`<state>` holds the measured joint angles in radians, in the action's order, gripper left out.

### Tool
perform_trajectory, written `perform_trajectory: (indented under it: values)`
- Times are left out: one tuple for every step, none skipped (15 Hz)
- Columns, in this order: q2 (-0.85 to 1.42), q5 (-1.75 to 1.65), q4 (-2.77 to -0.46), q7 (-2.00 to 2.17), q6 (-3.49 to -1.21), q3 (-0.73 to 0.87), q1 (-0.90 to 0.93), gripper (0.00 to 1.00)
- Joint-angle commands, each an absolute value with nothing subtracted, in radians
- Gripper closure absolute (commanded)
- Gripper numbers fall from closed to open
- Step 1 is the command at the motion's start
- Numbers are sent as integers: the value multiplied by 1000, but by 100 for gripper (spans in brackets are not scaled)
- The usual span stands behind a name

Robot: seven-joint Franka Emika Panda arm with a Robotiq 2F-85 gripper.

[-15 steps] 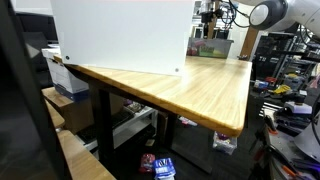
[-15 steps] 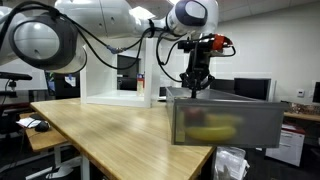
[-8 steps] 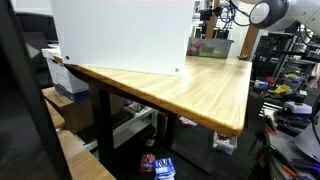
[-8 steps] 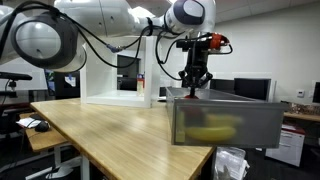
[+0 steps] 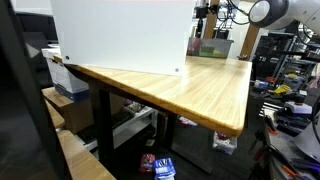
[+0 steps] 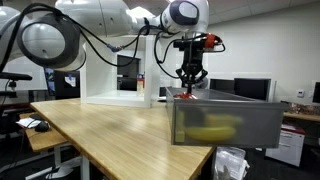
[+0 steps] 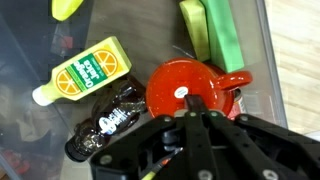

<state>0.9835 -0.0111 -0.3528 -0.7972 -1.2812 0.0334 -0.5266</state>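
Note:
In the wrist view my gripper is shut, its fingertips closed on a red mug whose handle points right. I hold the mug between the fingers. The mug hangs in a clear plastic bin beside a yellow orange-juice bottle, a dark brown bottle and a green block. In both exterior views the gripper hangs at the bin's top edge, at the far end of the table. A yellow object shows through the bin's wall.
A large white box stands on the wooden table, also seen behind the arm. The bin sits at the table's corner. Monitors, shelves and cluttered floor surround the table. Long table edges drop off on both sides.
The gripper has shifted slightly up and sideways over the bin, staying shut. The red mug has risen with it. Nothing else has moved.

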Motion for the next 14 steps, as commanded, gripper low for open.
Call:
perform_trajectory:
  values:
    - [963, 6, -364, -793, -1296, 20, -489, 100]
    - [961, 4, -365, -796, -1301, 20, -479, 100]
    - [959, 3, -366, -799, -1304, 19, -471, 100]
    - [958, 3, -368, -802, -1306, 18, -463, 100]
    - [956, 2, -370, -806, -1306, 18, -454, 100]
    - [955, 3, -370, -807, -1306, 16, -445, 100]
    - [953, 2, -371, -810, -1306, 15, -436, 100]
    - [951, 2, -371, -813, -1306, 14, -429, 100]
    - [951, -1, -371, -816, -1307, 15, -422, 100]
    - [950, 1, -373, -816, -1305, 14, -418, 100]
    - [949, 2, -374, -819, -1302, 13, -415, 100]
    - [948, 1, -372, -821, -1306, 14, -409, 100]
    - [943, 3, -373, -826, -1300, 11, -408, 100]
    - [943, 4, -373, -827, -1299, 9, -405, 100]
